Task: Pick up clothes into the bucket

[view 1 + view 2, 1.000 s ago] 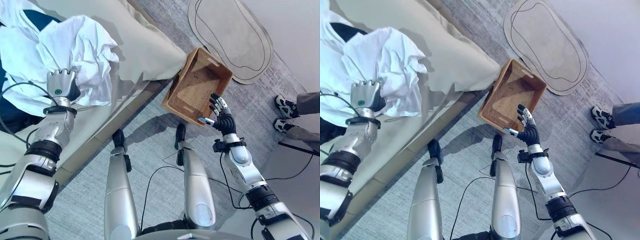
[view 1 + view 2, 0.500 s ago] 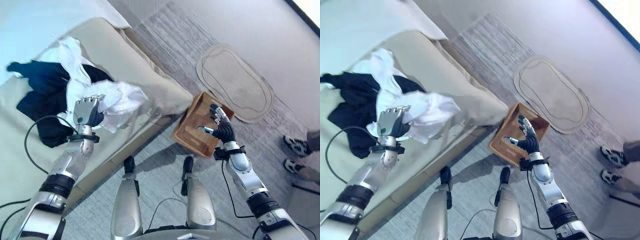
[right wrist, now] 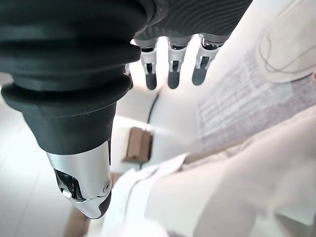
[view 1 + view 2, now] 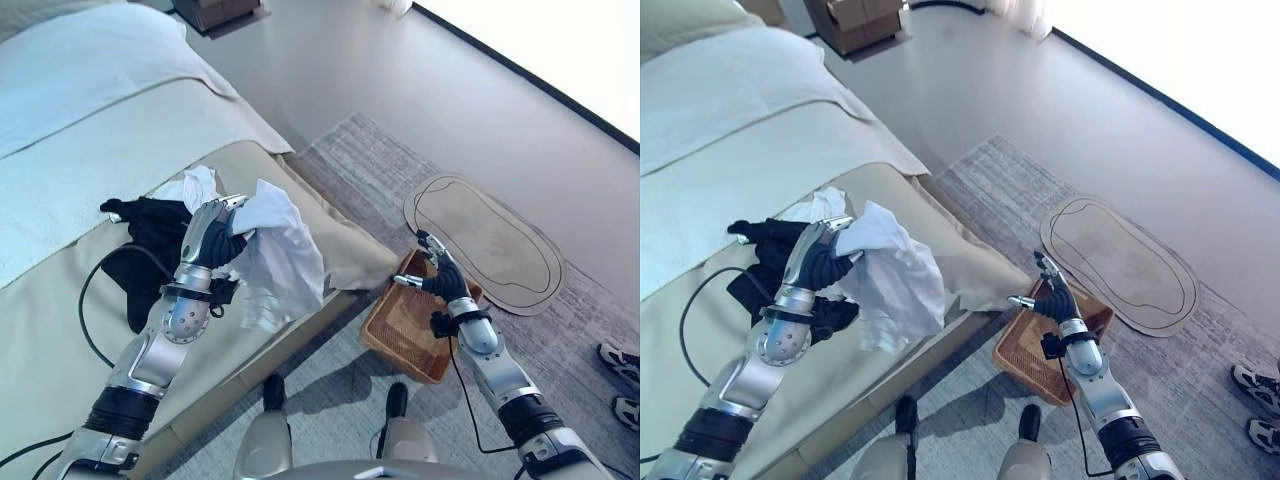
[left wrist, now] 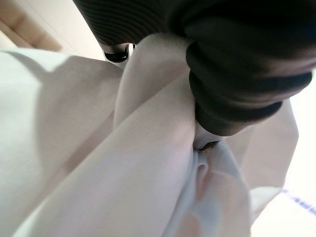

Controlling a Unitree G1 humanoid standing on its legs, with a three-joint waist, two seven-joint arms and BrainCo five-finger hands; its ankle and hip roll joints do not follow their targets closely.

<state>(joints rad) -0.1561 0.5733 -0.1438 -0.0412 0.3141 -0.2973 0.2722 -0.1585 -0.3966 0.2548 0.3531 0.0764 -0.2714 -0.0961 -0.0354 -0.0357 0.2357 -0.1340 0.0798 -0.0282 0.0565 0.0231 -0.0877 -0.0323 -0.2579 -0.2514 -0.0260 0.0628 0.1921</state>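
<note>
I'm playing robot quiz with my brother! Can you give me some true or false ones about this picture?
1. The left hand grips a white garment. True.
2. The white garment is already in the basket. False: it hangs from the left hand above the bed's edge.
3. The right hand holds a sock. False: it is open and holds nothing, above the basket.
4. Dark clothing lies on the bed. True.
5. The basket stands on the bed. False: it is on the floor.

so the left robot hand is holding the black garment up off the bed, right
Not quite: the left robot hand is holding the white garment up off the bed. The black garment lies on the bed, as the left eye view shows.
</note>
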